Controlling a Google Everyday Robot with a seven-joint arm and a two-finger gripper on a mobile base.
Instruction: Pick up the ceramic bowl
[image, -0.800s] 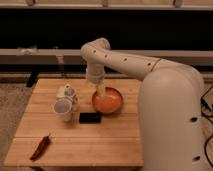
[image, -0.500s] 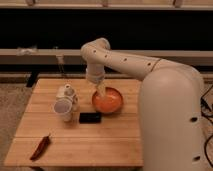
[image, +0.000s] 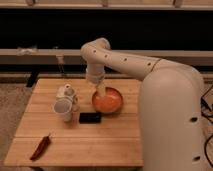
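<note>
The ceramic bowl (image: 108, 101) is set upright on the bench (image: 75, 150), mouth turned upward, right of centre and toward the far edge. Being round, it shows no long axis. Bare wood is left in front of it, toward the near edge. A flat black object (image: 90, 117) is placed just beside its near-left rim, and a white cup (image: 63, 109) stands further left. The robot's body (image: 170, 115) is close on the bowl's right. The gripper (image: 100, 89) is held over the bowl's far-left rim with its jaws spread apart. Nothing is seen clamped between them, and contact with the rim cannot be told.
</note>
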